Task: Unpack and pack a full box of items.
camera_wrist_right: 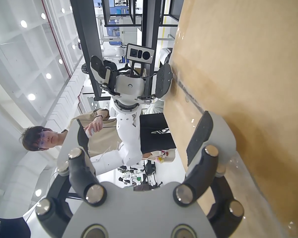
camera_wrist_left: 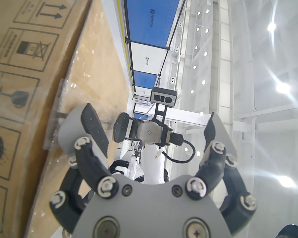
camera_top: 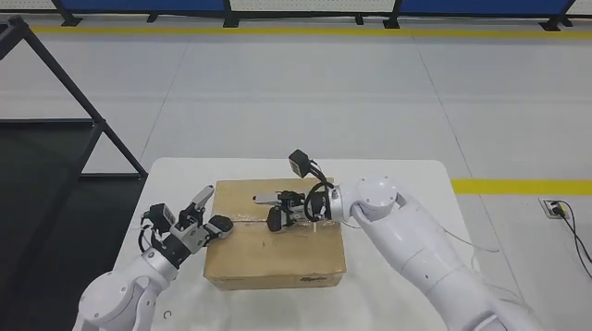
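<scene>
White table [camera_top: 388,183]: one closed, tape-sealed cardboard box [camera_top: 277,252] at centre. Left gripper [camera_top: 208,211]: jaws spread wide, holding nothing, at the box's left edge, one finger seemingly touching the cardboard. Right gripper [camera_top: 273,211]: jaws likewise wide, empty, low over the lid's centre seam.

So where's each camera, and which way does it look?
Top view: above the arms, looking down at table, box, left gripper and right gripper.
Left wrist view: on left wrist, facing the right gripper, box alongside; own open fingers show.
Right wrist view: on right wrist, facing the left gripper; own open fingers show.
All three share the box.
</scene>
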`<state>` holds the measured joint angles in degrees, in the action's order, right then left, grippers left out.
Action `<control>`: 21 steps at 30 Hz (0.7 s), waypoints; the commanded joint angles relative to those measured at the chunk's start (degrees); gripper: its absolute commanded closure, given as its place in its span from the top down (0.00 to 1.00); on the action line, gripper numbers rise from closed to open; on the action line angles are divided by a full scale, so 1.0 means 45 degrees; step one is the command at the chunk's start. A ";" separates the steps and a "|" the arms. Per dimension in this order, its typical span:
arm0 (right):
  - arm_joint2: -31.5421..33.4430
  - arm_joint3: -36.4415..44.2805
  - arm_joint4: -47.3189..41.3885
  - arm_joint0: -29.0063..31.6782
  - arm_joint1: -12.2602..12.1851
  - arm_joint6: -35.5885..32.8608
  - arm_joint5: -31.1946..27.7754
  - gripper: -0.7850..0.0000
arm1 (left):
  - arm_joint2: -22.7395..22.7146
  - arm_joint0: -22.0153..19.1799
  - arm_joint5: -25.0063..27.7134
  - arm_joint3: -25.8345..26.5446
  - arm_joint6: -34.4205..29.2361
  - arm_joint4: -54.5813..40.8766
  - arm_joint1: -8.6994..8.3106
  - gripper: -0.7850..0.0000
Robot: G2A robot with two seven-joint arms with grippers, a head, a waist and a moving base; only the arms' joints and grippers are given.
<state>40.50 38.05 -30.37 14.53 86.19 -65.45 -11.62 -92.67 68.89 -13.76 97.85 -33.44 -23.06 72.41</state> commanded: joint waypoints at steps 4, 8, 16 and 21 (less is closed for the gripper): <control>-0.0248 -0.0663 0.0045 -0.0190 0.0331 0.0013 -0.0003 1.00 | 0.0098 0.0013 -0.0003 -0.0020 0.0034 -0.0025 -0.0044 1.00; -0.0368 -0.1193 0.0186 -0.0350 0.0532 -0.0056 -0.0011 1.00 | 0.0144 0.0009 -0.0002 -0.0042 0.0106 -0.0083 -0.0077 1.00; -0.0035 -0.1990 0.0274 -0.0484 0.0542 -0.0315 -0.0426 1.00 | 0.0318 -0.0067 -0.0012 0.0025 0.0288 -0.0207 -0.0128 1.00; 0.0351 -0.2009 0.0234 -0.0330 0.0383 -0.0520 -0.0717 1.00 | 0.0782 -0.0225 -0.0014 0.0137 0.0338 -0.0243 -0.0123 1.00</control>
<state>41.76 28.93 -29.37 12.93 88.07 -67.76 -14.63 -89.57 68.04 -13.86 98.44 -32.07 -23.98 71.83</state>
